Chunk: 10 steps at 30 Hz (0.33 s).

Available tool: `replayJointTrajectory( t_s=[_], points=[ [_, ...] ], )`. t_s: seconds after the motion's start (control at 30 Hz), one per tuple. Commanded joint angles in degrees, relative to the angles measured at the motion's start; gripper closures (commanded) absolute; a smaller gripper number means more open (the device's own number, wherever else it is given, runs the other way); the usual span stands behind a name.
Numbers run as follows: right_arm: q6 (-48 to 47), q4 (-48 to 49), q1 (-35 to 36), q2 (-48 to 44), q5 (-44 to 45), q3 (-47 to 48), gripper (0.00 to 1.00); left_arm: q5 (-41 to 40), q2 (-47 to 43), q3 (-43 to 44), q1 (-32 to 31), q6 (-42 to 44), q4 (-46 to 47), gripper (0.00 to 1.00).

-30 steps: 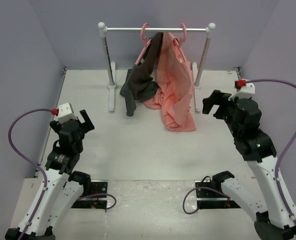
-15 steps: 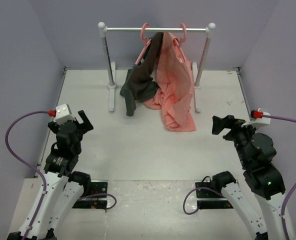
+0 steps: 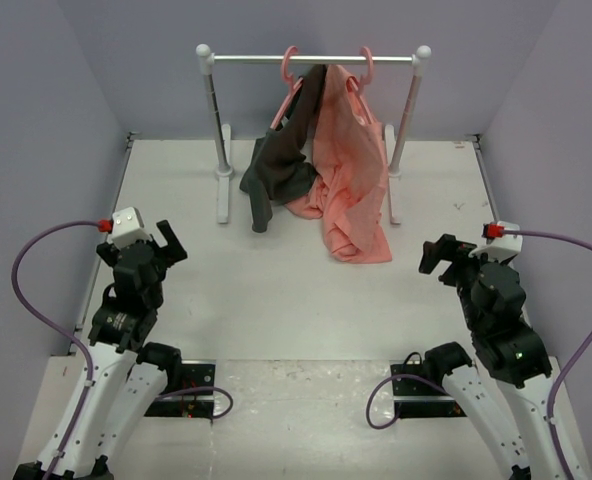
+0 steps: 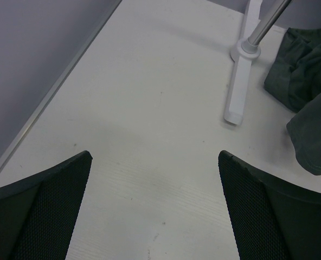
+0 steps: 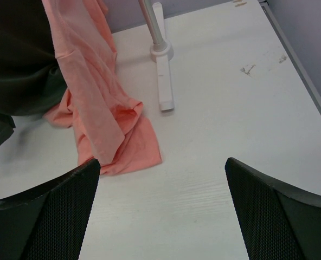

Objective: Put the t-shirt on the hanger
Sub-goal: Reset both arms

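Finds the t-shirt draped off the hanger, hem on the table, well apart from left gripper and right gripper, both splayed, empty.

You are seeing the t-shirt trailing onto the table, the dark grey garment hanging to its left, the rack foot lying just right.

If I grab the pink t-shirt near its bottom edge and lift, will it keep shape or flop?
Probably flops: the t-shirt hangs in soft folds below the hanger, its lower end crumpled on the table. It looks thin, so likely light. A tug may swing the hanger, which only hooks over the rail.
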Motion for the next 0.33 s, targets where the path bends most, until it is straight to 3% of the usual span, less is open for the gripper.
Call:
replayJointTrajectory(
  t_s=[0.0,0.3],
  points=[
    [1.2,4.1,-0.1,1.0,1.9,-1.0,0.01,-0.3,0.9,0.2,-0.2,-0.2,1.4,0.0],
    [1.6,5.3,-0.1,1.4,2.5,-1.1,0.01,-0.3,0.2,0.1,-0.2,-0.1,1.4,0.0]
  ],
)
